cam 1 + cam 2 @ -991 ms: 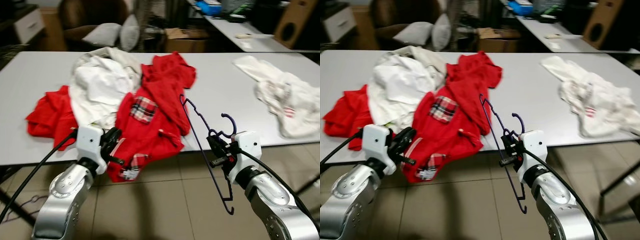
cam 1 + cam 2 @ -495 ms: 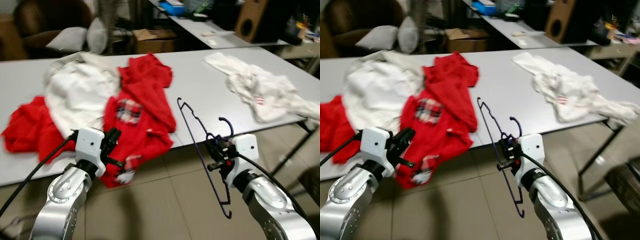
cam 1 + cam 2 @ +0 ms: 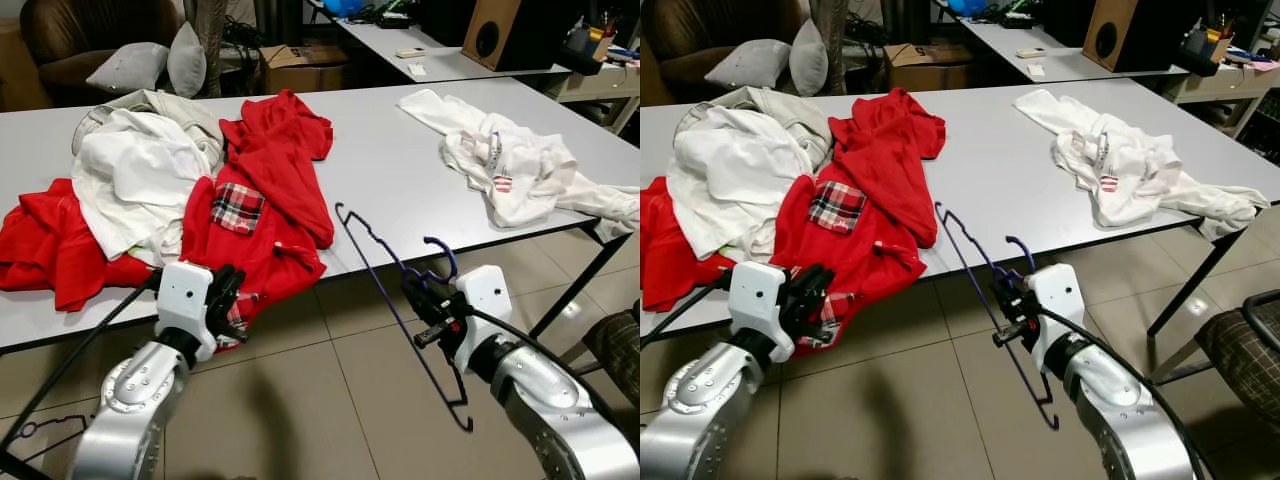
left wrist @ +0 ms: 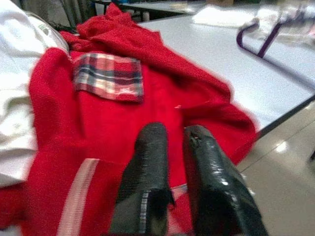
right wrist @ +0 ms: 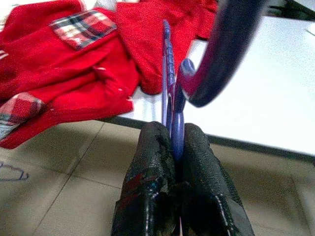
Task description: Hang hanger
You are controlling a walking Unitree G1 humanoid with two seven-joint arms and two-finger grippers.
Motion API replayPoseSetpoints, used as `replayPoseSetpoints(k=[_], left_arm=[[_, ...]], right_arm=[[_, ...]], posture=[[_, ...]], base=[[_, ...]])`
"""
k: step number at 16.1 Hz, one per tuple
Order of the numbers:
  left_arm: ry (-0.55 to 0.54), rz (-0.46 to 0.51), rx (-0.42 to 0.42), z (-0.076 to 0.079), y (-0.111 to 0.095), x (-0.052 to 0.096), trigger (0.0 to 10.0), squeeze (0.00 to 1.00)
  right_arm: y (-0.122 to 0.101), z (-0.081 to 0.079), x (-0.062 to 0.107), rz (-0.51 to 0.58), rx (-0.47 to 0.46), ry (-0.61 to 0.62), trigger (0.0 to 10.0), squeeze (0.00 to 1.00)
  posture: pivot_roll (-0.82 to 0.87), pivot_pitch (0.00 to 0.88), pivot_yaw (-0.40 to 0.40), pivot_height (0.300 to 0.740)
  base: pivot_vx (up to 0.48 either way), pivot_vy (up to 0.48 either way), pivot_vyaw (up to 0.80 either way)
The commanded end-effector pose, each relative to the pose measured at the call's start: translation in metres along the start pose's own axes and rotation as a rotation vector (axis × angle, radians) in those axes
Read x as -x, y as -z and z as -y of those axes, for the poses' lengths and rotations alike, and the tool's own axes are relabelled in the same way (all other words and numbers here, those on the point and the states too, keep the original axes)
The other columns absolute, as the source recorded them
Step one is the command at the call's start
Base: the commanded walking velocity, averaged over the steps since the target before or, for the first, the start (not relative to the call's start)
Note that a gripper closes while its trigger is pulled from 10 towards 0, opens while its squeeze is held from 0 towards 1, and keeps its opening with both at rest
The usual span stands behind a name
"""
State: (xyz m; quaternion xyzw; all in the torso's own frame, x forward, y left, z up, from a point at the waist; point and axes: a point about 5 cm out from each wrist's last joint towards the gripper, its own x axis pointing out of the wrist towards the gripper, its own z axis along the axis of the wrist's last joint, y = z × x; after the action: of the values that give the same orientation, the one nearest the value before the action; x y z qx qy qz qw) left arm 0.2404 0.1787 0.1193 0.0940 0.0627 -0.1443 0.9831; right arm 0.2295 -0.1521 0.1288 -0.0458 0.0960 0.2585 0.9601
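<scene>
The purple hanger [image 3: 395,300] sits lower right of centre in my head view, pinched at its neck between the closed fingers of the right gripper [image 3: 424,305], hook up and its frame slanting across the edge of the grey table [image 3: 390,160]. In the lower left I see the left gripper [image 3: 228,293] holding nothing, its fingers [image 4: 147,162] nearly together with a thin gap, right in front of the red garment [image 3: 255,215] that hangs over the table's near edge. White clothes [image 3: 510,170] lie at the upper right.
</scene>
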Motion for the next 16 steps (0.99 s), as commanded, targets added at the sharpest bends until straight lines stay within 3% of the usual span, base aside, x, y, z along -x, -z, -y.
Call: replayPoseSetpoints(k=[1,3,4,10,11,15,16], left_arm=[[0.002,-0.027,-0.096,-0.002,0.002,-0.004,10.0,1.0],[-0.02,-0.047,-0.206,-0.009,0.004,-0.008,10.0,1.0],[-0.017,-0.058,-0.219,-0.011,0.005,-0.009,10.0,1.0],[0.08,-0.099,-0.111,0.002,0.015,-0.009,10.0,1.0],[0.086,-0.126,-0.141,0.002,0.02,-0.011,10.0,0.0],[0.072,-0.229,-0.332,-0.009,0.035,-0.02,10.0,0.0],[0.069,-0.248,-0.326,-0.01,0.038,-0.022,10.0,0.0]], right_arm=[[-0.003,0.002,-0.001,0.003,0.042,-0.035,10.0,0.0],[-0.004,0.0,0.001,-0.008,0.088,-0.101,10.0,0.0],[-0.004,-0.001,0.003,-0.014,0.108,-0.143,10.0,0.0],[-0.003,0.005,0.013,-0.081,0.181,-0.3,10.0,0.0],[-0.003,0.008,0.014,-0.097,0.198,-0.313,10.0,0.0],[-0.004,0.01,0.02,-0.137,0.251,-0.393,10.0,0.0],[-0.004,0.009,0.023,-0.148,0.245,-0.412,10.0,0.0]], posture=[[0.07,0.0,-0.035,0.74],[0.06,0.003,-0.038,0.74],[0.06,0.006,-0.04,0.74],[0.05,0.008,-0.048,0.74],[0.05,0.008,-0.053,0.74],[0.05,0.005,-0.053,0.74],[0.04,0.004,-0.05,0.74]], base=[[0.0,0.0,0.0],[0.0,0.0,0.0],[0.0,0.0,0.0],[0.0,0.0,0.0],[0.0,0.0,0.0],[0.0,0.0,0.0],[0.0,0.0,0.0]])
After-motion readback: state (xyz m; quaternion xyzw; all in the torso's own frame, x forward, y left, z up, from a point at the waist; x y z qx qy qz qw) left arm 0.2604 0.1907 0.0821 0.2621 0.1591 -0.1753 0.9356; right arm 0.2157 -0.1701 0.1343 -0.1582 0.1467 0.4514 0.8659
